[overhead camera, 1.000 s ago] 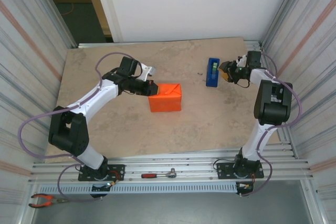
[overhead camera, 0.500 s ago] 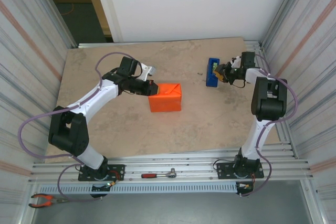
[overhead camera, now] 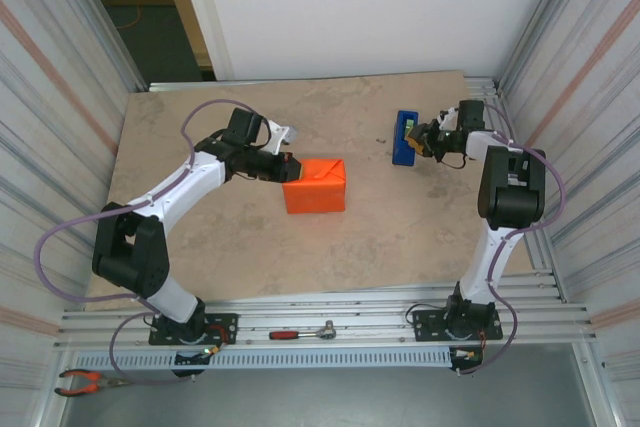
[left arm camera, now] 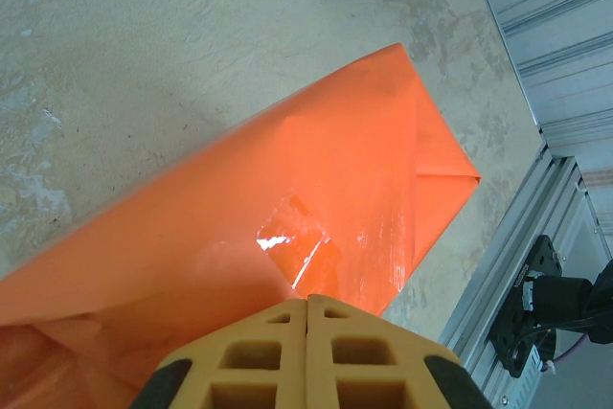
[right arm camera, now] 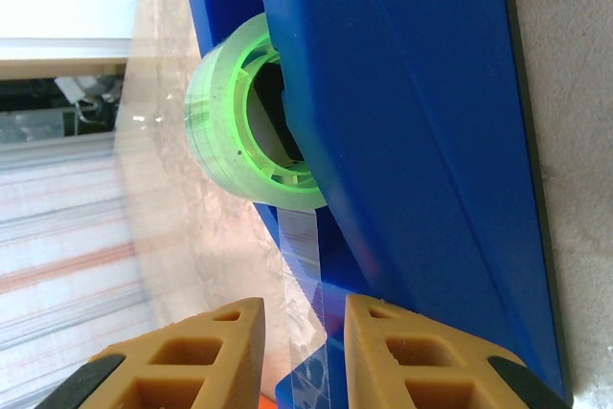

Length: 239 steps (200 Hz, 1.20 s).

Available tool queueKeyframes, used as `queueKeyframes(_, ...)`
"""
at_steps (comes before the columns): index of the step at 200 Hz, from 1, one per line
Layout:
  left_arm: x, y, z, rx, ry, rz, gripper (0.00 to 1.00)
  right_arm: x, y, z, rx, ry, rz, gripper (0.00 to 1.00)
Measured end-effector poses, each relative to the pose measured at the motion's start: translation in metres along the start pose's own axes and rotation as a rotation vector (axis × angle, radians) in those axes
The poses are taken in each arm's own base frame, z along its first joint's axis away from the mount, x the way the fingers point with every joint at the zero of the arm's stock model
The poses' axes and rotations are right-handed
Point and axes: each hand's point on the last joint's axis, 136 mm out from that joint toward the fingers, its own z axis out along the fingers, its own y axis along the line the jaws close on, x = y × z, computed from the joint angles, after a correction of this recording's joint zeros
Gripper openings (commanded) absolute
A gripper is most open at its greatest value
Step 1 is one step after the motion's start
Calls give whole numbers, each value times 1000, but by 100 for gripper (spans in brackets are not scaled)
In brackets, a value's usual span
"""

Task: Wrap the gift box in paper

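1. A beige stone-patterned table (overhead camera: 200, 257) stood between ribbed metal side walls, with a white wall behind it.
2. The orange paper (overhead camera: 315, 185) lay just left of the table's centre, folded into a box-shaped parcel. The gift box itself was hidden beneath it.
3. In the left wrist view the paper (left arm camera: 316, 170) crossed the frame diagonally. A triangular end fold sat at the right, and a shiny patch of clear tape (left arm camera: 297, 246) lay near the bottom centre.
4. The left gripper (overhead camera: 288, 169) was at the parcel's upper-left corner. Its yellow fingers (left arm camera: 335, 332) were pressed fully together with nothing between them, and their tips were at the paper's surface.
5. A blue tape dispenser (overhead camera: 405, 137) sat in the upper right of the table, well apart from the parcel.
6. The right gripper (overhead camera: 422, 140) was just beside the dispenser's right side.
7. In the right wrist view the right gripper (right arm camera: 305, 318) was narrowly parted. A clear tape strip (right arm camera: 305, 246) ran from the green-cored roll (right arm camera: 239, 117) down into the gap. I could not tell whether either finger touched it.
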Motion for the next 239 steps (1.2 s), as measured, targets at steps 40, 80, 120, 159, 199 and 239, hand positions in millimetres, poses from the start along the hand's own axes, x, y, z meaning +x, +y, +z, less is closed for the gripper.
queueKeyframes(40,0,0,0,0,0,0,2,0,-2,-1,-46,-14,-8,26)
queueKeyframes(80,0,0,0,0,0,1,2,0,-5,-2,-55,-28,-5,18)
queueKeyframes(120,0,0,0,0,0,4,2,1,-7,-2,-54,-32,14,0)
queueKeyframes(159,0,0,0,0,0,8,2,1,0,-8,-69,-45,22,0)
queueKeyframes(199,0,0,0,1,-2,10,2,10,20,-23,-95,-62,31,0)
queueKeyframes(239,0,0,0,0,-2,10,2,18,36,-41,-125,-94,18,0)
